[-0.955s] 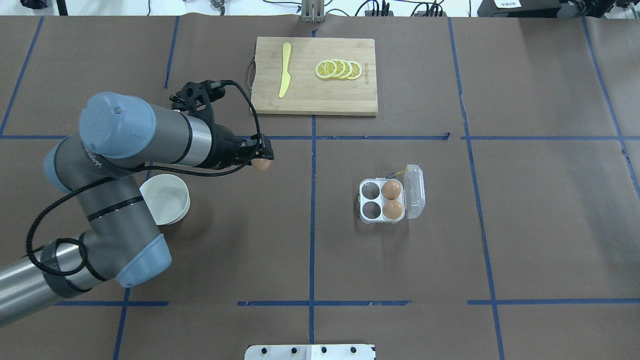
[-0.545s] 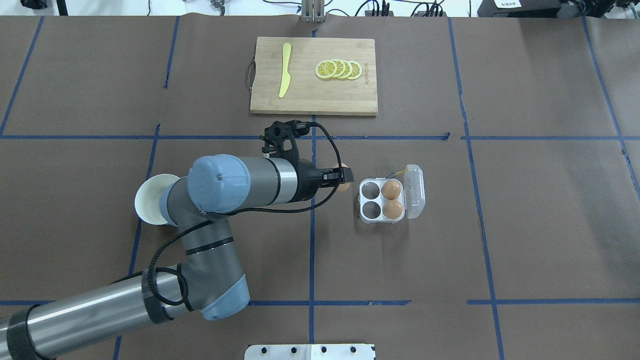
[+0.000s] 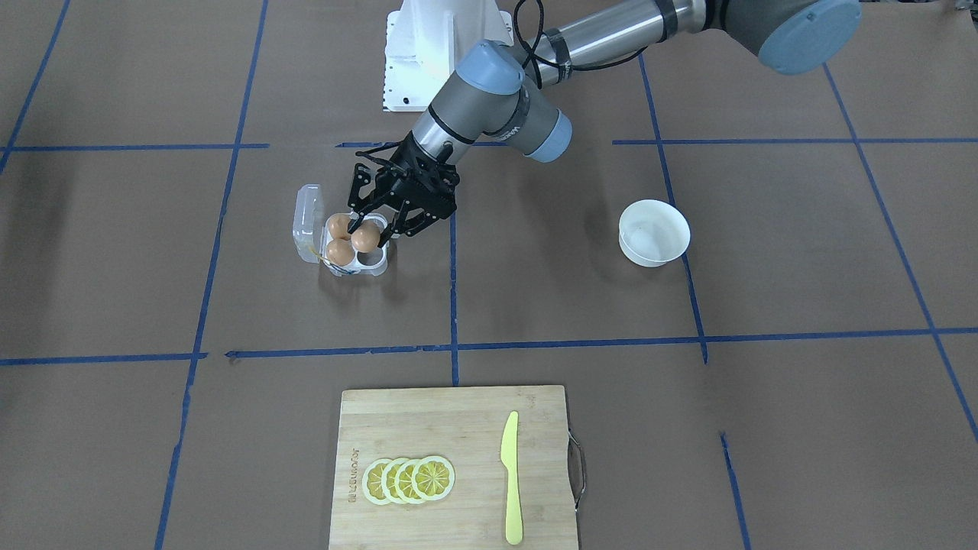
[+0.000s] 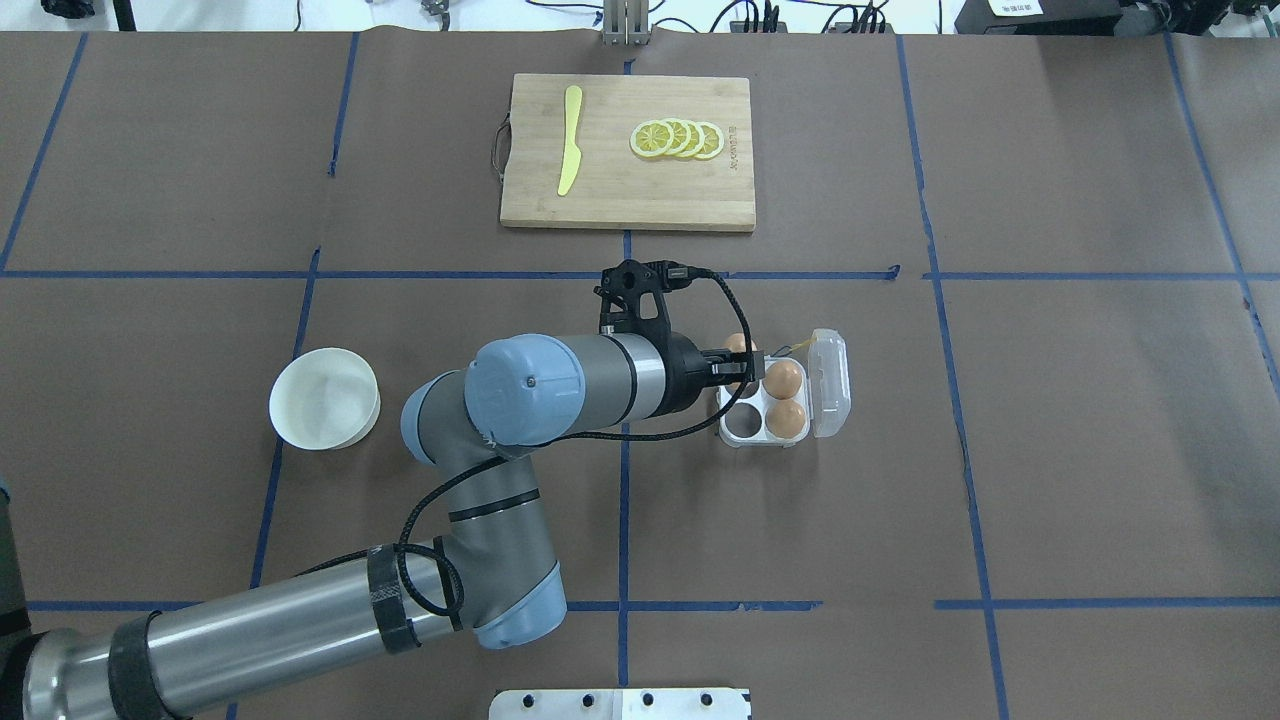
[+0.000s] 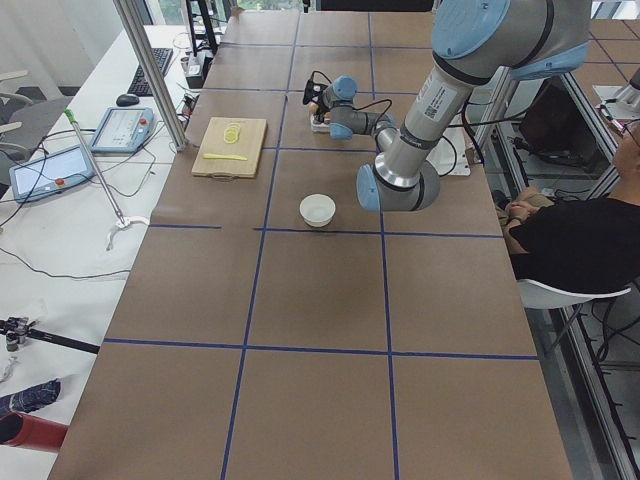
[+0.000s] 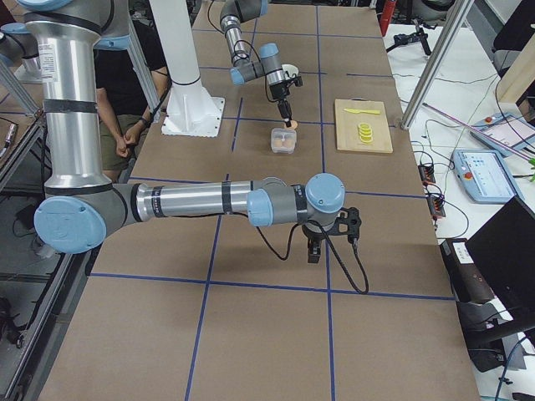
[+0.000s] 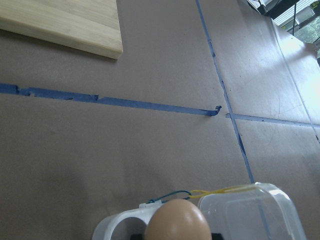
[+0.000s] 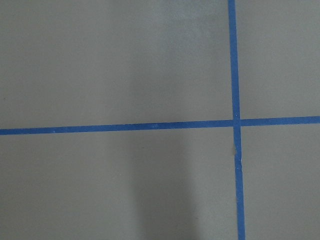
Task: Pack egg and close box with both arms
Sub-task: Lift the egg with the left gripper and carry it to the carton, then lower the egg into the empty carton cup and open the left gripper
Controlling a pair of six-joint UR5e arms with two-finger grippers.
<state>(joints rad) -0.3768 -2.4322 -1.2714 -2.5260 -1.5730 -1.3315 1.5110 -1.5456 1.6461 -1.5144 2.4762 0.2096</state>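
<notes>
My left gripper (image 4: 745,362) is shut on a brown egg (image 4: 738,344) and holds it over the far-left cell of the clear egg box (image 4: 740,437). In the front view the gripper (image 3: 369,229) grips the egg (image 3: 366,237) just above the box (image 3: 374,267). Two more eggs (image 4: 785,398) sit in the right-hand cells. The lid (image 4: 832,383) lies open to the right, with a yellow string (image 7: 220,190) at the hinge. The left wrist view shows the held egg (image 7: 177,222) above the box. My right gripper (image 6: 316,248) shows only in the right side view, over bare table; it is open.
A white bowl (image 4: 324,397) stands left of my left arm. A wooden cutting board (image 4: 628,190) at the far side holds lemon slices (image 4: 677,139) and a yellow knife (image 4: 569,140). Blue tape lines cross the brown table cover.
My left arm has swung right with the egg, from beside the bowl to over the box's far-left cell. The box and its two eggs have not moved.
</notes>
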